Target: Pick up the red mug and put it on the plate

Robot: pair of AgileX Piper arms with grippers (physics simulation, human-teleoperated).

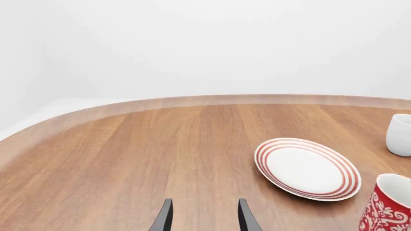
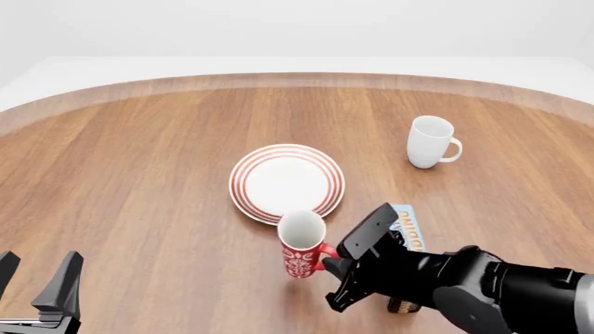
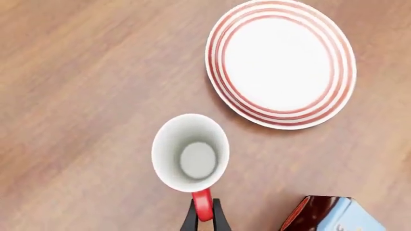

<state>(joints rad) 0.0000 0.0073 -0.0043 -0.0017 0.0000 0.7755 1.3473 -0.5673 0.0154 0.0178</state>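
Note:
The red mug (image 2: 302, 252) is upright just in front of the plate (image 2: 286, 182), its handle pointing right toward my right arm. From above in the right wrist view, the mug (image 3: 190, 153) shows its white inside, and my right gripper (image 3: 203, 217) is shut on its red handle. The plate (image 3: 280, 62) lies apart from the mug, with nothing on it. I cannot tell whether the mug rests on the table. My left gripper (image 2: 37, 285) hangs open and holds nothing at the front left, far from both. The left wrist view shows the gripper (image 1: 205, 219), the plate (image 1: 307, 168) and the mug (image 1: 387, 204).
A plain white mug (image 2: 429, 141) stands at the back right, also in the left wrist view (image 1: 401, 134). A blue box (image 2: 407, 233) lies right beside my right gripper (image 2: 339, 268). The wooden table's curved far edge (image 2: 297, 78) runs across the back.

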